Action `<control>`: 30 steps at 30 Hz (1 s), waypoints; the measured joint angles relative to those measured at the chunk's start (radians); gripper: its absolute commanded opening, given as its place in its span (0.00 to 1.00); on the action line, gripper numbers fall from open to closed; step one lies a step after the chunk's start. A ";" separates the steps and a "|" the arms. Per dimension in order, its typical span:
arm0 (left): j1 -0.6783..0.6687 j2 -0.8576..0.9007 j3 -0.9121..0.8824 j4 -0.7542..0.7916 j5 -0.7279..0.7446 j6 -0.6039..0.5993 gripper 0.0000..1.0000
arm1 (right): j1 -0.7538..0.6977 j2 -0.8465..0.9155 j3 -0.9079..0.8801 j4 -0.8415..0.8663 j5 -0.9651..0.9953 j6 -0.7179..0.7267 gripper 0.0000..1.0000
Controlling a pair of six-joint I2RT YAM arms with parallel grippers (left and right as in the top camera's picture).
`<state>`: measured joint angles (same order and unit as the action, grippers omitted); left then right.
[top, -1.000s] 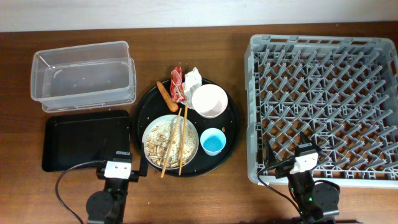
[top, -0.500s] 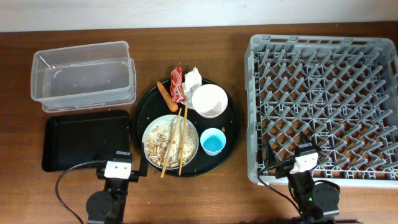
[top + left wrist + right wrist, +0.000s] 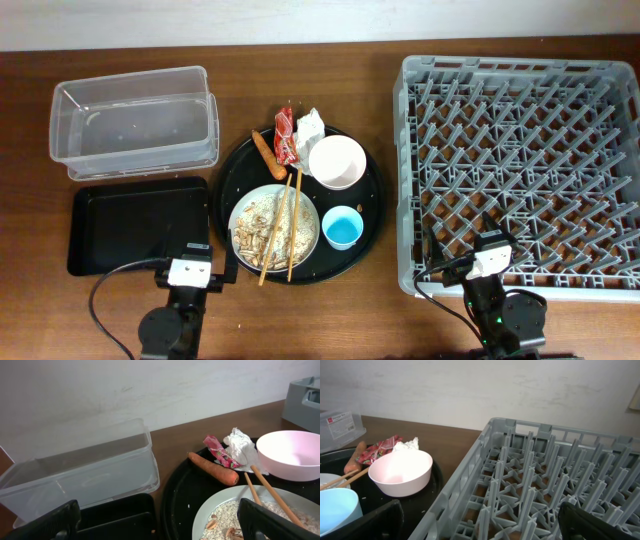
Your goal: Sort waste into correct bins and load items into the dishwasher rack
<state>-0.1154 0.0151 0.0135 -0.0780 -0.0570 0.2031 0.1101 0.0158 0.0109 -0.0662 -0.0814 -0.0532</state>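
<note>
waste and dishes on the round tray, between the bins and the rack

the white plate (image 3: 311,236), strewn with beige food scraps (image 3: 254,236), lies at the near left of the round black tray (image 3: 222,190). the wooden chopsticks (image 3: 293,215) lie across the plate. behind the plate lie the orange carrot stick (image 3: 266,152), the red-and-white wrapper (image 3: 285,138) and the crumpled tissue (image 3: 310,126) (the last two at the tray's far rim), just beside the white bowl (image 3: 337,161). the light-blue cup (image 3: 343,227) stands right of the plate. left of the round tray, the clear tub (image 3: 135,120) sits behind the shallow black tray (image 3: 140,225). right of it, the grey dishwasher rack (image 3: 520,160) rests on the brown tabletop (image 3: 300,70). the left tool (image 3: 160,522) is spread wide near the shallow black tray. the right tool (image 3: 480,522) is spread wide at the rack's near edge.
</note>
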 measured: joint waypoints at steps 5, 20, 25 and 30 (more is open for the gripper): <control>0.000 0.003 -0.005 0.095 0.222 0.007 0.99 | 0.000 0.000 0.000 0.016 -0.057 0.026 0.98; 0.000 0.842 1.039 -0.516 0.433 -0.082 0.99 | 0.000 0.671 0.953 -0.684 -0.283 0.109 0.98; 0.000 1.132 1.232 -0.614 0.562 -0.084 0.99 | 0.000 1.007 1.158 -0.847 -0.377 0.109 0.98; 0.000 1.231 1.237 -0.674 0.679 -0.084 0.99 | 0.000 1.138 1.179 -0.861 -0.464 0.133 0.98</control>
<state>-0.1154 1.2457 1.2503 -0.7521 0.6216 0.1188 0.1101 1.1534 1.1896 -0.9272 -0.5453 0.0795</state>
